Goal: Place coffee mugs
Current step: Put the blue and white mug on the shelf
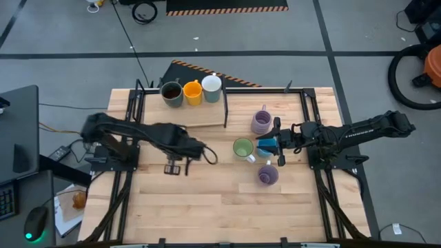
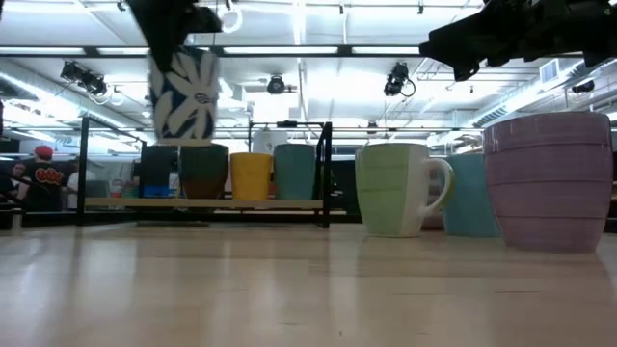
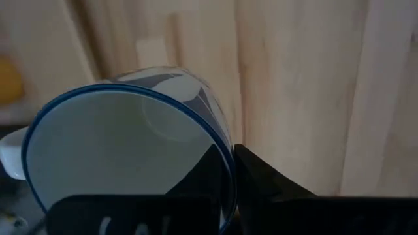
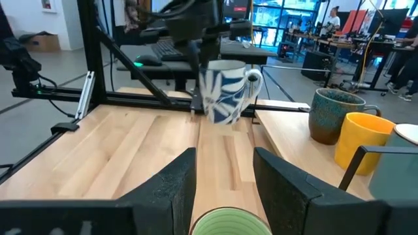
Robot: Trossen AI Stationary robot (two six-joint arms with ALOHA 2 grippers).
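My left gripper (image 2: 178, 48) is shut on a white mug with a blue leaf pattern (image 2: 185, 94), held high above the table's left half; the right wrist view shows this mug (image 4: 225, 91) too. In the high view the arm hides it. My right gripper (image 1: 278, 143) waits open and level at the right, above a blue mug (image 1: 265, 146). A green mug (image 1: 242, 148) and two lavender mugs (image 1: 261, 122) (image 1: 268, 173) stand on their bases on the table nearby. Dark brown (image 1: 171, 93), orange (image 1: 192, 91) and white (image 1: 211, 86) mugs stand in a row on a raised shelf. My left gripper holds the patterned mug by its rim (image 3: 225, 153), one finger (image 3: 199, 179) inside the mug and the other (image 3: 274, 186) outside its wall. The fingers come from above, pointing down. The mug hangs upright below them, clear of the table, its handle (image 4: 255, 78) to one side.
The low wooden shelf (image 1: 203, 116) with a black frame stands at the table's far side, left of the middle. Black rails (image 1: 131, 172) run along the table's left and right sides. Bare wood lies across the near half of the table (image 1: 220, 207).
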